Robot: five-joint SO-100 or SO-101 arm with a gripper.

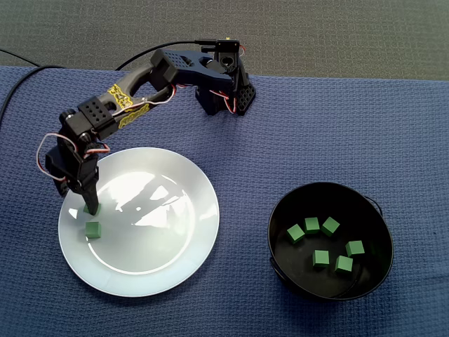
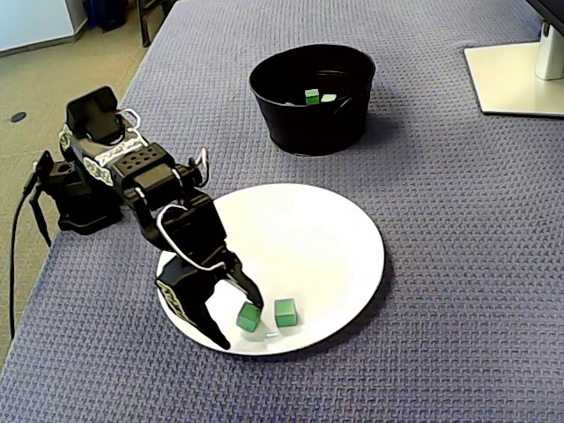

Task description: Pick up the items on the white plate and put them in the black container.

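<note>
Green is the colour of both small cubes on the white plate (image 1: pixel 158 235) (image 2: pixel 308 233), and they lie close together near its rim, on the plate's left side in a fixed view and at its near edge in another. The first cube (image 1: pixel 92 208) (image 2: pixel 249 317) sits between the fingers of the gripper (image 1: pixel 90 205) (image 2: pixel 238 322), whose jaws are spread and straddle it rather than pinch it. One finger (image 2: pixel 253 293) comes down just beside the cube's top, though contact cannot be judged, and the other finger (image 2: pixel 214 331) rests apart from it nearer the plate's rim. The second cube (image 1: pixel 93 229) (image 2: pixel 285 312) lies just beside the first, outside the jaws and not touching it. The black arm (image 1: pixel 140 98) (image 2: pixel 141 167) bends over the plate's edge from its base, which stands on the cloth off the plate. The black container (image 1: pixel 326 200) (image 2: pixel 308 132) stands well apart from the plate, on the side opposite the two cubes. Six more green cubes (image 1: pixel 311 225) lie loosely scattered on its floor in a fixed view, and only two of them show over its rim in the other. Plate, container and arm all rest on a blue woven cloth (image 1: pixel 351 126) (image 2: pixel 441 282). A white stand base (image 2: pixel 515 79) sits on the cloth well beyond the plate, past the container.
</note>
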